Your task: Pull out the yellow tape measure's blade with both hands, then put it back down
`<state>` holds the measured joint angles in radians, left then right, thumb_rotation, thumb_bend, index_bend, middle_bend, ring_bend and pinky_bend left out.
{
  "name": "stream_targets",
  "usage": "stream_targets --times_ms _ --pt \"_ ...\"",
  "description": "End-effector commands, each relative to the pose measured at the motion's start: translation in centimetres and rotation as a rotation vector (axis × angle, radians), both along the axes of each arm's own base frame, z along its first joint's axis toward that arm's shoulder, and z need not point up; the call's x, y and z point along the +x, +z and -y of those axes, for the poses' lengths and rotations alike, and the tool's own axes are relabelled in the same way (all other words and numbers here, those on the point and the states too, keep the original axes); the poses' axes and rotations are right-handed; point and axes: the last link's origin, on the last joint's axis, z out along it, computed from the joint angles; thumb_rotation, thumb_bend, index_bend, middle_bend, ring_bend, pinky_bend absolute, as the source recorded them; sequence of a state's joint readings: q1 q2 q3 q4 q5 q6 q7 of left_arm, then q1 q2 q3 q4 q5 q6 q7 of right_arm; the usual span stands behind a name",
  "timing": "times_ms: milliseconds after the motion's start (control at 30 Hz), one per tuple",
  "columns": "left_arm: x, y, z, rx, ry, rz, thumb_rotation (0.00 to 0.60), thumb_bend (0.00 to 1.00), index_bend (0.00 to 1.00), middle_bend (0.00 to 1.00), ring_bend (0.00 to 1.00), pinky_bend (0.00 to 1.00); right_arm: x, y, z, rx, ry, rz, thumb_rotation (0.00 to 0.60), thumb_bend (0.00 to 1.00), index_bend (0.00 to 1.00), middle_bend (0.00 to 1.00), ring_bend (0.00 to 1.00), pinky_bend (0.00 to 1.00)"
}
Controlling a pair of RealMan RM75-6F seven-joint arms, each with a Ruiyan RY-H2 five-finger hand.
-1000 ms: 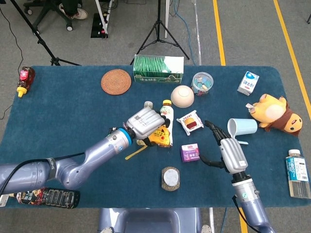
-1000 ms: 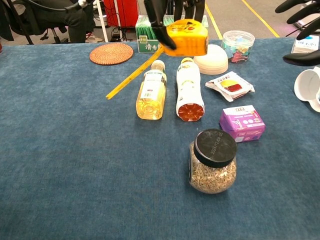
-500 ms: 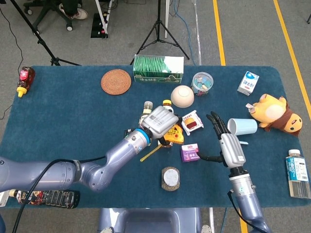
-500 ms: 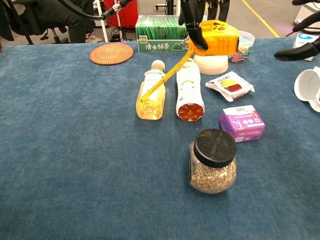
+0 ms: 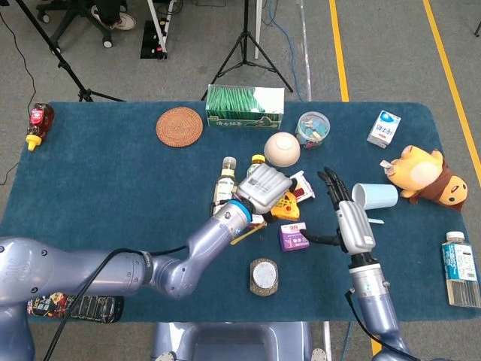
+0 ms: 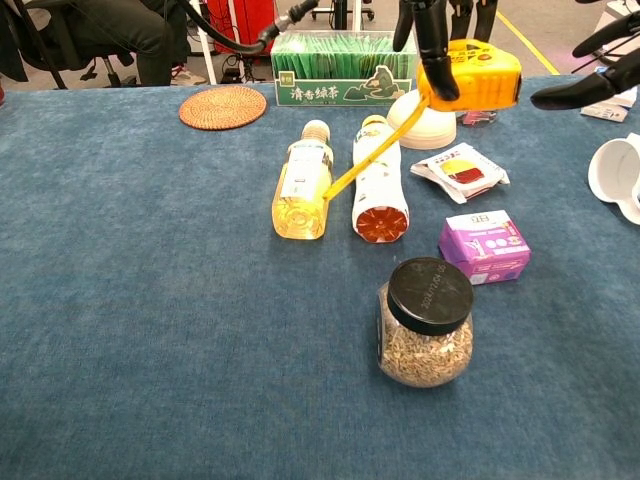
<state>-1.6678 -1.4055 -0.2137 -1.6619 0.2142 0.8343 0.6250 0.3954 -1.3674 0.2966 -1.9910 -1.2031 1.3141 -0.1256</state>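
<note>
Both hands mid-frame: left hand (image 5: 264,189) grips yellow tape measure (image 6: 478,75) above tabletop (image 5: 113,180), blade (image 6: 372,150) trailing lower-left. Right hand (image 5: 352,222), fingers spread, empty, waits just right of it.

Two bottles (image 6: 340,185) lie side by side mid-desk (image 6: 150,330). Near them stands a seed jar (image 6: 427,324); a purple box (image 6: 484,246) lies right.
</note>
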Motion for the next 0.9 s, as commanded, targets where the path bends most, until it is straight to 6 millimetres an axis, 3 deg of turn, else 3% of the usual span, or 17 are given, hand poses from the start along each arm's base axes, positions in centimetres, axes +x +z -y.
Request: stream_targets --times_ms 33,400,900 --pt "0.6 -0.4 0.0 0.005 0.006 0.014 0.6 0.28 0.5 0.41 0.31 0.42 0.1 -0.1 0.1 0.003 -0.001 0.007 0.6 0.14 0.0 0.0 0.05 0.21" --pt "1.9 -1.8 0.4 -0.009 0.017 0.04 0.6 0.28 0.5 0.41 0.31 0.42 0.4 -0.5 0.7 0.02 -0.012 0.073 0.6 0.13 0.0 0.0 0.05 0.21" --pt "1.8 -2.0 0.4 -0.043 0.055 0.055 0.6 0.27 0.5 0.41 0.32 0.42 0.3 -1.0 1.5 0.032 -0.038 0.094 0.6 0.14 0.0 0.0 0.05 0.21"
